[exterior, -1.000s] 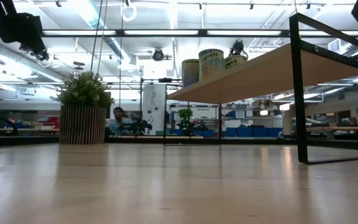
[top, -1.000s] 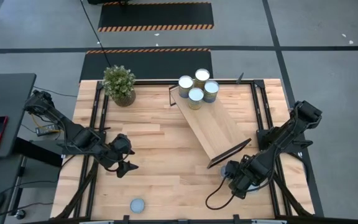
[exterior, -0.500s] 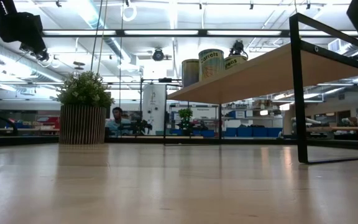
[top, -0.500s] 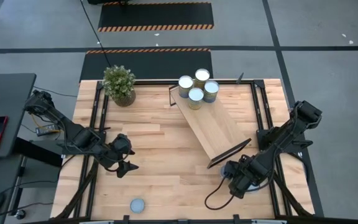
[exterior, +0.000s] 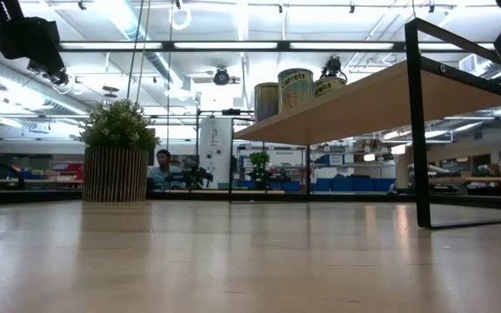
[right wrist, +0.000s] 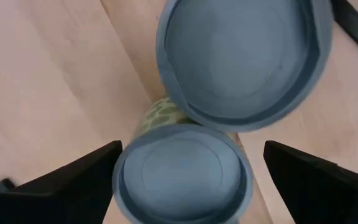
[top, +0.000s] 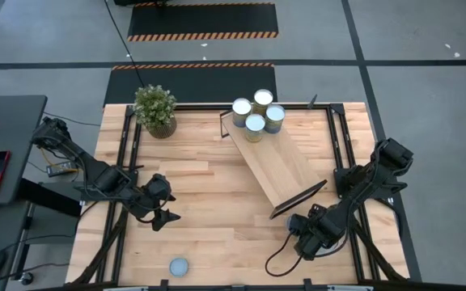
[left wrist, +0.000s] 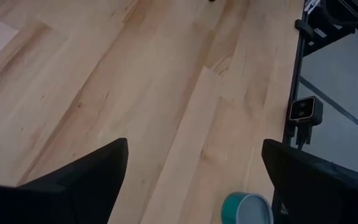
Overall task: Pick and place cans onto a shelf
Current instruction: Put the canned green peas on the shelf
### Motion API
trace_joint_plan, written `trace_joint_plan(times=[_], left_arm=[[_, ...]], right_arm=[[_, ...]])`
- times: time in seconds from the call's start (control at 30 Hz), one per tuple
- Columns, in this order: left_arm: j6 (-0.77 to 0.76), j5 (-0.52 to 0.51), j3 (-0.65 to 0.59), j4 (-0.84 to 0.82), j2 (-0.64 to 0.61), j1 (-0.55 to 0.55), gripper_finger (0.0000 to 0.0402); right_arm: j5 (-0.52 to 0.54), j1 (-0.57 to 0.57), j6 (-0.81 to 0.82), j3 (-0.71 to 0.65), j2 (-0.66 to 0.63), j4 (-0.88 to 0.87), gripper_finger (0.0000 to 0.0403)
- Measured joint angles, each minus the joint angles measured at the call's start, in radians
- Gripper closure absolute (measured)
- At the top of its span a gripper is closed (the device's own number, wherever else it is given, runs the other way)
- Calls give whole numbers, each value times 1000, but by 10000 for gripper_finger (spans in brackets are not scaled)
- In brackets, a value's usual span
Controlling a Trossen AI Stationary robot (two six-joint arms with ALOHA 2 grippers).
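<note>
From above, four cans (top: 257, 112) stood close together on the far end of the shelf (top: 277, 166), one more can (top: 179, 266) sat alone near the table's (top: 201, 194) front edge, and the right gripper (top: 307, 241) hid whatever was under it. Only the right wrist view showed two cans (right wrist: 182, 174) touching each other, one right between its wide-open fingers (right wrist: 73, 177) and the other beyond the fingertips, and the fingers were not squeezing them. The left gripper (top: 165, 216) hung over bare table with its fingers (left wrist: 73, 186) spread and holding nothing.
</note>
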Motion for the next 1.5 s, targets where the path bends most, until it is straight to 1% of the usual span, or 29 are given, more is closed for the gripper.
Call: trace_joint_plan(times=[0.07, 0.13, 0.27, 0.37, 0.43, 0.53, 0.67, 0.77, 0.97, 1.07, 1.13, 1.2, 1.27, 1.37, 1.5], left_arm=[[1, 0, 0, -1, 0, 0, 27], [1, 0, 0, -3, 0, 0, 27], [2, 0, 0, -5, 0, 0, 27], [2, 0, 0, -6, 0, 0, 27], [2, 0, 0, -6, 0, 0, 27], [3, 0, 0, -7, 0, 0, 27], [8, 0, 0, -7, 0, 0, 27], [13, -2, 0, -7, 0, 0, 27], [13, -15, 0, -7, 0, 0, 27], [13, -16, 0, -7, 0, 0, 27], [13, -16, 0, -7, 0, 0, 27], [12, -16, 0, -6, 0, 0, 27], [7, -16, 0, -4, 0, 0, 27], [0, -16, 0, 0, 0, 0, 27], [-19, -16, 0, 4, 0, 0, 27]], right_arm=[[-1, 0, -3, 0, 12, 0, 12], [-6, 0, -6, 0, 22, 6, 29], [-13, 0, -9, 0, 26, 33, 79], [-51, -6, -2, 0, 25, 63, 112], [-74, -9, -1, 6, 25, 95, 112], [-70, -12, 0, 41, 24, 90, 112], [-35, -14, -24, 114, 23, 82, 107], [14, -15, -38, 176, 23, 89, 99], [91, -29, -90, 284, 23, 198, 100], [111, -52, -156, 337, 23, 271, 100], [119, -78, -216, 383, 23, 288, 100], [121, -117, -267, 430, 22, 258, 100], [119, -169, -300, 482, 22, 177, 101], [80, -260, -369, 559, 22, 67, 102], [36, -383, -510, 674, 21, -42, 101]])
